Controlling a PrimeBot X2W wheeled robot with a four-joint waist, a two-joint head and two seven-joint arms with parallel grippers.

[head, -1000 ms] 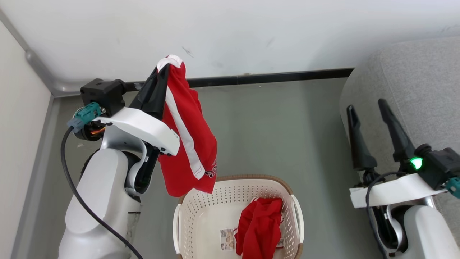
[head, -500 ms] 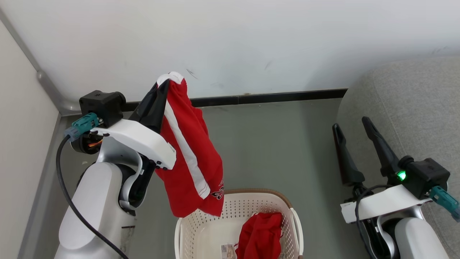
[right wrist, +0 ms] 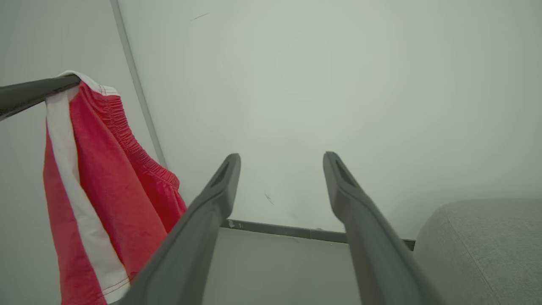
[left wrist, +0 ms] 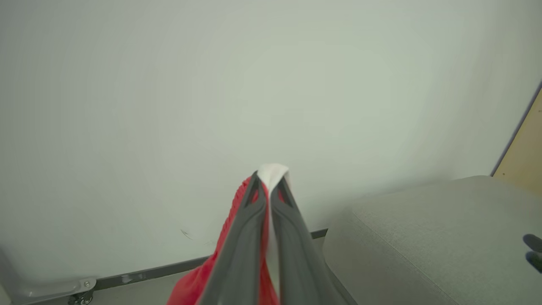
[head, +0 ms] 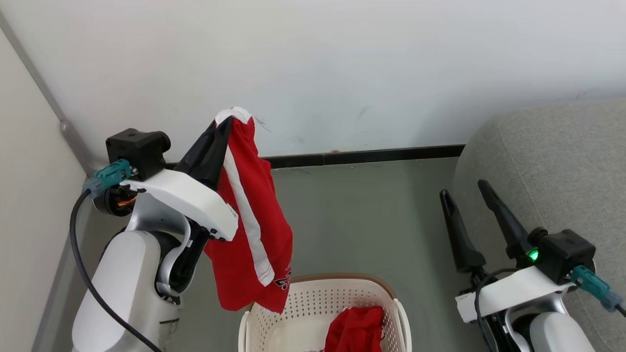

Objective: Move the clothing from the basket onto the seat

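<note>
Looking down from the head cam first: the left gripper is up high near the white wall, its two dark fingers pressed together on the white waistband of a pair of red shorts. The shorts hang loose from that pinch, with a white stripe down the side and a bit of black-and-white lettering near the hem. Their bottom edge overlaps the back-left rim of the laundry basket; can't tell if it actually touches. A second red garment sits bunched inside the basket, toward its right side. Over on the right is the grey seat, and the right gripper sits low just in front of its rounded edge, fingers spread wide and pointing up.

Left wrist cam: both fingers are closed tight, with the white waistband poking out past the tips and red fabric spilling down to the left of them. Behind them is the wall and a dark baseboard, and the seat fills the lower right.

Right wrist cam: this gripper's jaws stand wide apart over the grey floor. The shorts hang at the left from the other gripper's finger, elastic waistband gathered at the top. A corner of the seat shows at lower right.
</note>
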